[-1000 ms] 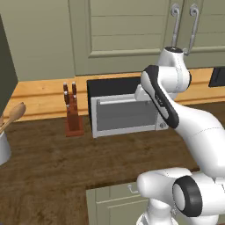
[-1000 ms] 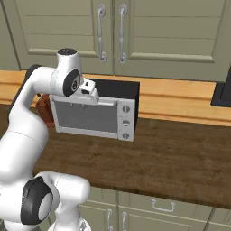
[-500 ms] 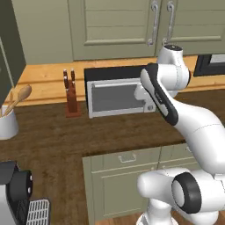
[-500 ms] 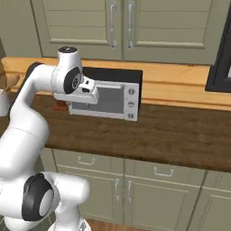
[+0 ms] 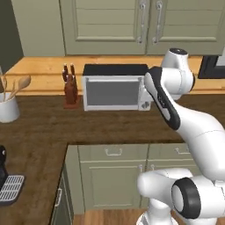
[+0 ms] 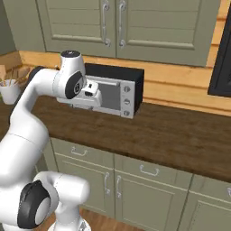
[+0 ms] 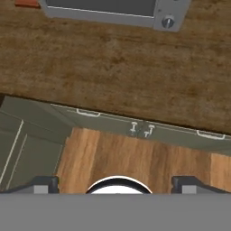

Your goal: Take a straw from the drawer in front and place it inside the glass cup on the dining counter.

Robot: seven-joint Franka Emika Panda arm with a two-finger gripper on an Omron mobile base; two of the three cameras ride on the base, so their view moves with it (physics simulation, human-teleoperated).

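Empty-handed short of the counter edge

My gripper (image 7: 115,182) hangs wide open, holding nothing, over the floor, just short of the dark wood counter (image 7: 113,63) in front of the toaster oven (image 5: 113,91).

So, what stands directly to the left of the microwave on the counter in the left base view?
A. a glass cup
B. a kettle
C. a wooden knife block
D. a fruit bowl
C: the knife block, with dark handles sticking up, stands just left of the microwave on the counter.
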